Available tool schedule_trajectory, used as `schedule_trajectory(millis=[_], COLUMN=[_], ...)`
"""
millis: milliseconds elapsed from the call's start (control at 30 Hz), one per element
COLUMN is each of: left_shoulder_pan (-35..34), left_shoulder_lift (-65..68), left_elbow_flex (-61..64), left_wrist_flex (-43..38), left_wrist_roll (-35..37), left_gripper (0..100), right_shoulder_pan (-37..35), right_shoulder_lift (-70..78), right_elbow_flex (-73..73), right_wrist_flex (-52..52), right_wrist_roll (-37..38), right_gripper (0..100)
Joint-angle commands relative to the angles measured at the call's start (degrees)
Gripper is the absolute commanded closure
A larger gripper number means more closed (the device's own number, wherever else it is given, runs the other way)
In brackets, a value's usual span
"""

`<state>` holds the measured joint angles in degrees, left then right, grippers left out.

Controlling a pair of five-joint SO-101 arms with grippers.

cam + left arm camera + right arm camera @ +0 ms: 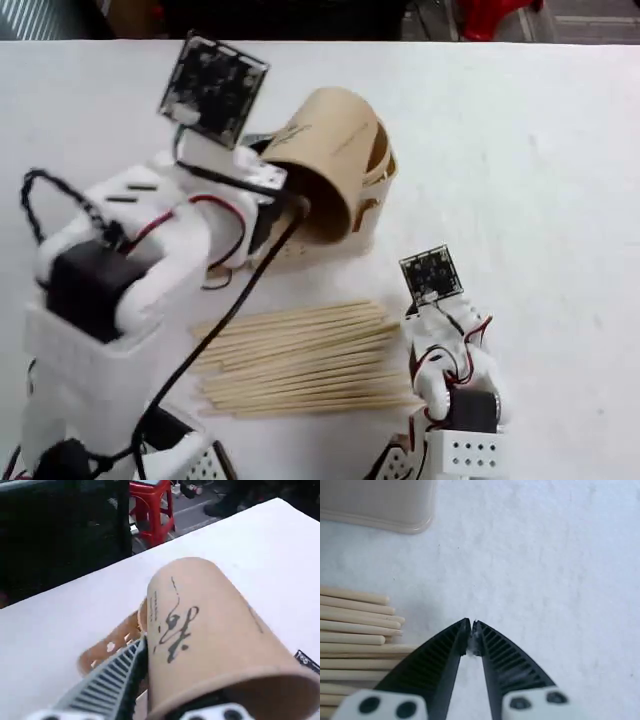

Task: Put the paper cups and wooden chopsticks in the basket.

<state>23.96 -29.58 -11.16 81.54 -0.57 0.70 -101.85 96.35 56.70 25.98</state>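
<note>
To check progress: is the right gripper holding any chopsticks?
No, the right gripper is shut empty, beside the wooden chopsticks on the table.

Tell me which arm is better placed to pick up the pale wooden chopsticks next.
Right. The right gripper sits shut and empty just beside the ends of the pale wooden chopsticks, while the left gripper is clamped on the brown paper cup over the beige basket.

- The tabletop (540,150) is white and very bright, with even light falling from above.
- Shadows on it are soft and pale.
- The mouth of the paper cup (335,150) looks dark inside.
- In the left wrist view, the room (60,530) beyond the tabletop is dim and shadowy.
</note>
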Motion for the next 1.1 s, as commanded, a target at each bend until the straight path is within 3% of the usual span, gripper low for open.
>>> schedule_trajectory(millis=[0,267,700,900,1067], left_shoulder_pan=[0.4,0.0,-1.1,-3.3,-5.4], left_shoulder_lift=[4.8,13.1,13.9,13.8,13.8], left_elbow_flex=[0.0,0.1,0.5,0.1,0.0], left_wrist_flex=[-3.9,-4.7,-4.5,-4.4,-5.3], left_wrist_roll=[1.0,0.9,0.9,0.9,0.8], left_gripper=[98,98,98,87,86], right_shoulder_pan=[0.1,0.1,0.1,0.1,0.1], right_shoulder_lift=[0.0,0.0,0.0,0.0,0.0], right_elbow_flex=[0.5,0.5,0.5,0.5,0.5], right_wrist_flex=[-1.0,-1.0,-1.0,-1.0,-1.0], right_wrist_roll=[0.4,0.4,0.4,0.4,0.4], right_gripper=[98.1,98.1,98.1,98.1,98.1])
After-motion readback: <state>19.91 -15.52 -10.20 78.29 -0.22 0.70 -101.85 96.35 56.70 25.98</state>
